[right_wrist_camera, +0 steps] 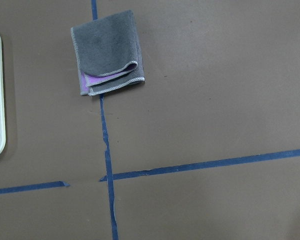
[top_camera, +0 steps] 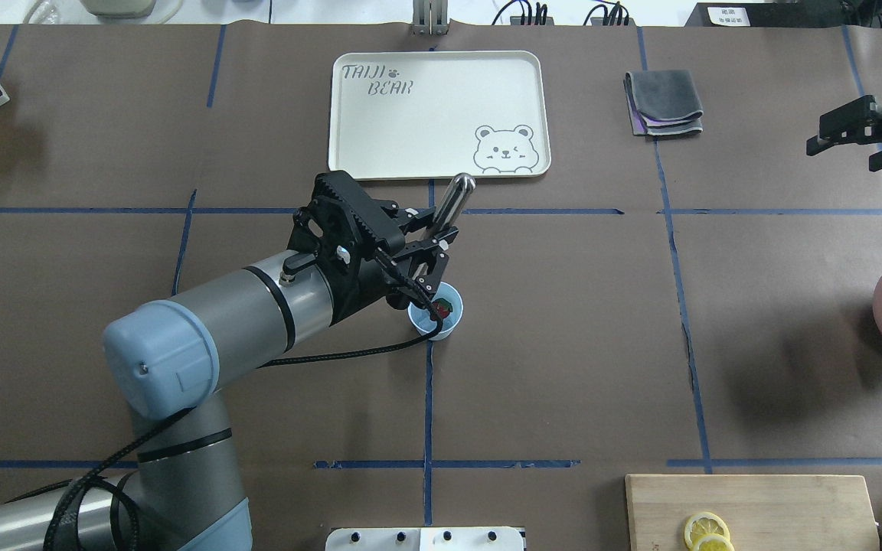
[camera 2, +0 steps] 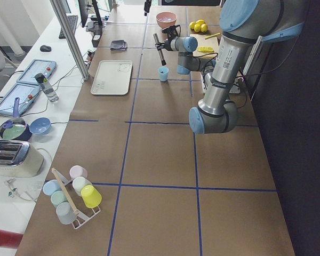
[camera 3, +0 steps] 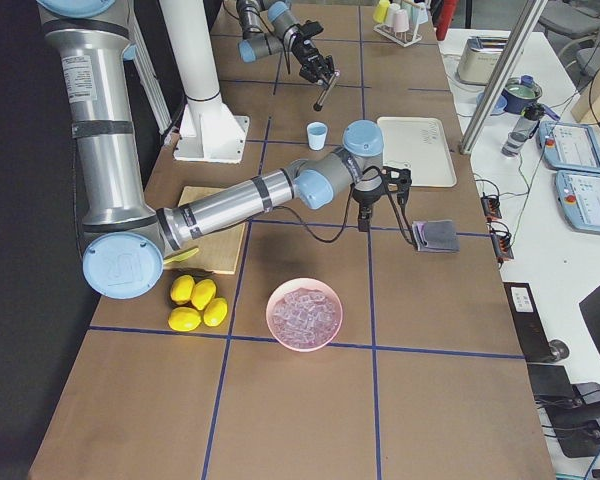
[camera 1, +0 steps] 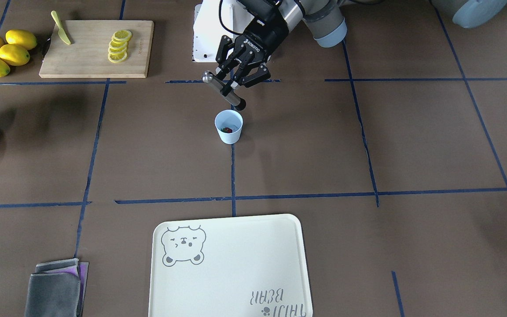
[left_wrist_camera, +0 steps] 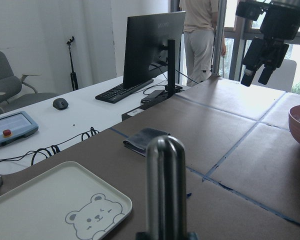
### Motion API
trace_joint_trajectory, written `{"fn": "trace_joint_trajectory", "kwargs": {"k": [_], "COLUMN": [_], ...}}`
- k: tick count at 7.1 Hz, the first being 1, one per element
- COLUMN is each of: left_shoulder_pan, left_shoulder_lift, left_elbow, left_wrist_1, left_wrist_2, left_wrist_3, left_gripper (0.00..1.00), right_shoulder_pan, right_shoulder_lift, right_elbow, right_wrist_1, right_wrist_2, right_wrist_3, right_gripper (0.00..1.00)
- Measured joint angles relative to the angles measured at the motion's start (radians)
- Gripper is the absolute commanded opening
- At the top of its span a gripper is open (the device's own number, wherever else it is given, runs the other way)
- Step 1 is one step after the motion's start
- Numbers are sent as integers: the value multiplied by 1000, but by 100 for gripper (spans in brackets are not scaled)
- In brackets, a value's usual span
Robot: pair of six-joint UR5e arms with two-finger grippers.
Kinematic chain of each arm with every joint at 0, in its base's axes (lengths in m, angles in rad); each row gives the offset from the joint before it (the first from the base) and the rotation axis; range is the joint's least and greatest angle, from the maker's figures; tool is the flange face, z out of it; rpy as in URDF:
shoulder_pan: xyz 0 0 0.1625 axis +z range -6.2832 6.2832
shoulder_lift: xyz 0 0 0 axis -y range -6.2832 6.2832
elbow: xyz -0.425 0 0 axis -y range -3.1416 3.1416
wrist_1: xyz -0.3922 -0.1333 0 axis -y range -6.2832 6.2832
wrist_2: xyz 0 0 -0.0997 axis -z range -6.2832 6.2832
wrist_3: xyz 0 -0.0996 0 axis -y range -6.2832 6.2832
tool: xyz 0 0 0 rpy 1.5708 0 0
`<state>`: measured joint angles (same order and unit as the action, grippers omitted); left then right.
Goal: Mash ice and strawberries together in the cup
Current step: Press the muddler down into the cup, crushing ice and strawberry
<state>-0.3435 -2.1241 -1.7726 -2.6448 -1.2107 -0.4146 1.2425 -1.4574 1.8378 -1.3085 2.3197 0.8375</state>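
Muddler (camera 1: 233,98) tilted, dark end down toward cup (camera 1: 229,127), pinched in left jaws; right jaws spread.

From my console the muddler (left_wrist_camera: 165,192) looked like polished metal, smooth and mirror-bright, with a matt black tip. The cup (camera 1: 229,128) read as smooth light-blue plastic. Matt brown paper (camera 1: 412,141) covered the table, crossed by blue tape (camera 1: 306,194). The tray (camera 1: 236,268) had a smooth, faintly satin finish. The towel (right_wrist_camera: 107,50) was soft grey cloth, and the cutting board (camera 1: 90,53) was pale bare wood.
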Motion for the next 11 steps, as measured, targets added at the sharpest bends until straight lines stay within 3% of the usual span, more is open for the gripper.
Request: {"fn": "trace_joint_trajectory", "kwargs": {"k": [4, 11], "left_shoulder_pan": [36, 64], "left_shoulder_lift": [-36, -40], "left_elbow": [184, 287], "left_wrist_1": [-287, -375], "left_wrist_2": [61, 86], "left_wrist_3": [34, 67], "left_gripper": [0, 0], "right_shoulder_pan": [7, 8], "right_shoulder_lift": [1, 0], "right_elbow": [0, -1], "right_wrist_1": [0, 0], "right_wrist_2": [18, 19], "right_wrist_3": [0, 0], "right_gripper": [100, 100]}}
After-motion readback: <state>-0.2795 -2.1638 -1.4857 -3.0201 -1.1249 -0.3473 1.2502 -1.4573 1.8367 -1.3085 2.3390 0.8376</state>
